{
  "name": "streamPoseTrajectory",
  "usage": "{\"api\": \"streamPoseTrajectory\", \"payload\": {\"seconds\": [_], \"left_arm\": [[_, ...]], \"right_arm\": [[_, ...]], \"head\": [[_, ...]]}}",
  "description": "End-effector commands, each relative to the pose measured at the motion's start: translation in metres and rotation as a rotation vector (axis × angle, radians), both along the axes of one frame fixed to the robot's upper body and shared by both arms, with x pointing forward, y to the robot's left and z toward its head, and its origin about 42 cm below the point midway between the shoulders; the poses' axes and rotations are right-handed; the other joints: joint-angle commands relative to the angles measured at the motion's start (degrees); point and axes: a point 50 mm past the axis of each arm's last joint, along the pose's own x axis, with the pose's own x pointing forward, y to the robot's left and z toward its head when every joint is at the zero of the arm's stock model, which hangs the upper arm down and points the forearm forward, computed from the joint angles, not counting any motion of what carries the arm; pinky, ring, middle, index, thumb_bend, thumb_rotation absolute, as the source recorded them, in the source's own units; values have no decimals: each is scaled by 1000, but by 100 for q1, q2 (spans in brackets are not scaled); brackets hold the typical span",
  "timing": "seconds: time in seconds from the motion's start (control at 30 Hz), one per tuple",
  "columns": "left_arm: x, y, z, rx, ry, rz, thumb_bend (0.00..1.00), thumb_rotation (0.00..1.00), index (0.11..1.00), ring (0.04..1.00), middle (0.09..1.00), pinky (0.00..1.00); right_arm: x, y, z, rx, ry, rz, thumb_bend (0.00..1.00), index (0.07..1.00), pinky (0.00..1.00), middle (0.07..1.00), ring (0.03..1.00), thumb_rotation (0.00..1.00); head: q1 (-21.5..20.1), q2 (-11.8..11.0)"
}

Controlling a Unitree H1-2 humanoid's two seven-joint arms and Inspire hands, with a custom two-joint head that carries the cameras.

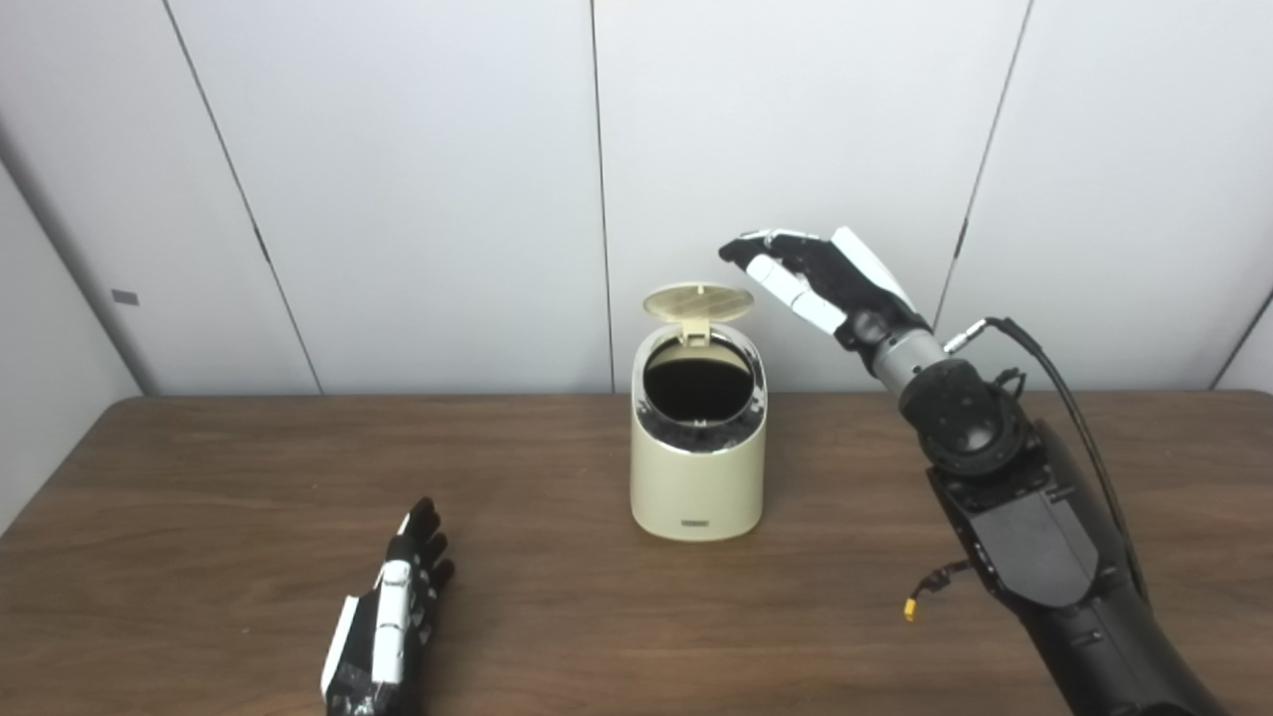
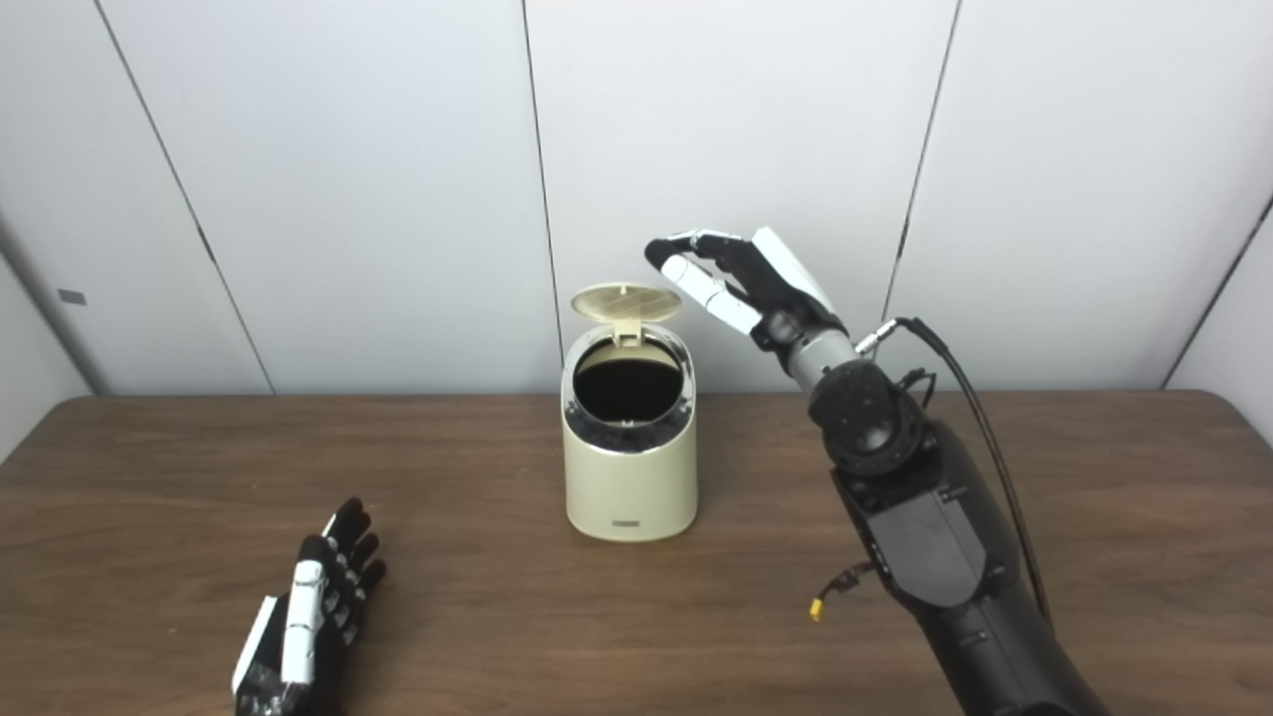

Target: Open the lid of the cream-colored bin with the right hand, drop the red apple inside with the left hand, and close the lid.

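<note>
Left hand (image 1: pixel 383 622) hovers spread and empty before the cream bin (image 1: pixel 698 467); right hand (image 1: pixel 820 278), fingers extended, hovers beside the raised lid (image 1: pixel 698 301). No apple visible, possibly already inside; a careless swipe could topple the bin.

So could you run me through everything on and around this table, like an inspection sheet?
Surface: brown wooden table, bare apart from the bin.
Job's things: cream-colored bin upright mid-table, lid standing open; no red apple seen, interior dark.
Clutter: nothing seen.
Hands: left hand low over the near table, holding nothing; right hand raised beside the lid, fingers extended, apart from it.
Cables: black cable along the right forearm; loose yellow-tipped wire below it.
Surroundings: white panelled wall.
</note>
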Motion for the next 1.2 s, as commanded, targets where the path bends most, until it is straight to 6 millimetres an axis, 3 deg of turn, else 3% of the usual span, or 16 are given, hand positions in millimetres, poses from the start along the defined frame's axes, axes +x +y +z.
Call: {"api": "streamPoseTrajectory", "payload": {"seconds": [0.0,0.27,0.57,1.17], "left_arm": [[-2,-1,0,4,12,-4,602,965,1000,1000,1000,1000],[0,-3,0,11,5,-1,609,957,1000,1000,1000,1000],[1,-3,1,10,2,-5,605,957,1000,1000,1000,1000],[-1,-3,5,-15,5,-4,633,898,1000,1000,1000,1000]], "right_arm": [[0,4,40,-51,-119,31,536,747,943,938,979,1000],[-5,9,34,-158,-109,34,633,736,894,980,999,986],[-16,5,24,-162,-129,69,606,719,997,992,1000,932],[-48,-2,8,-292,-157,108,650,739,974,993,1000,962]], "head": [[-2,-3],[23,5],[16,31],[40,167]]}}
